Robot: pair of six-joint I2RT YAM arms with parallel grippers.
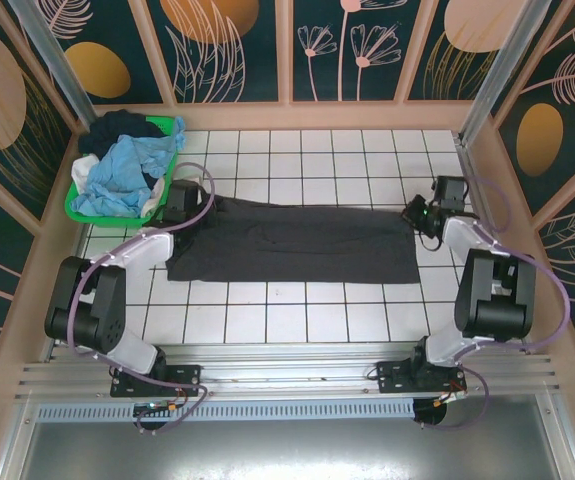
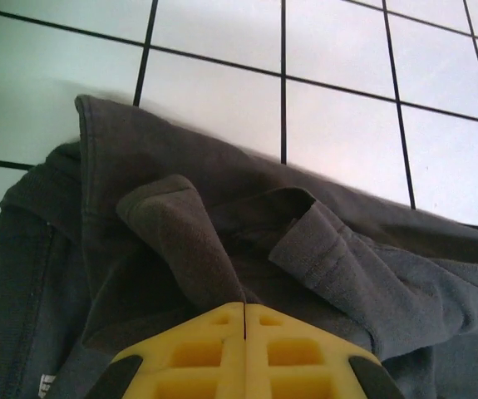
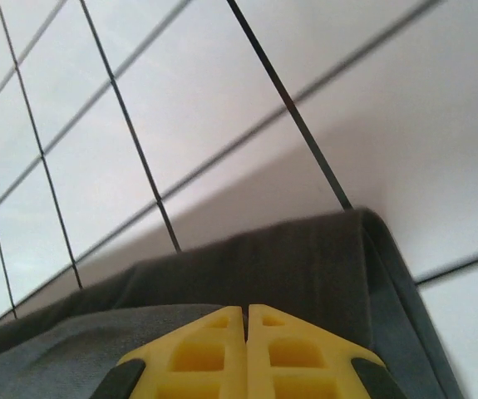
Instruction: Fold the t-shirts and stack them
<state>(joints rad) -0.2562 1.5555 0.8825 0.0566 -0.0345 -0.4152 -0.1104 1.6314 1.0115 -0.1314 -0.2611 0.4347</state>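
- One charcoal-grey t-shirt (image 1: pixel 292 245) lies spread on the tiled table (image 1: pixel 307 320), stretching rightward from the green basket (image 1: pixel 95 216).
- The left gripper (image 2: pixel 244 309), just beside the basket, has its jaws pressed together on a bunched fold of that shirt.
- The right gripper (image 3: pixel 246 309), well apart from the basket, pinches the shirt's far end.
- The light blue t-shirt (image 1: pixel 122 175), dark navy t-shirt (image 1: pixel 122 125) and white t-shirt (image 1: pixel 85 168) are heaped inside the basket.
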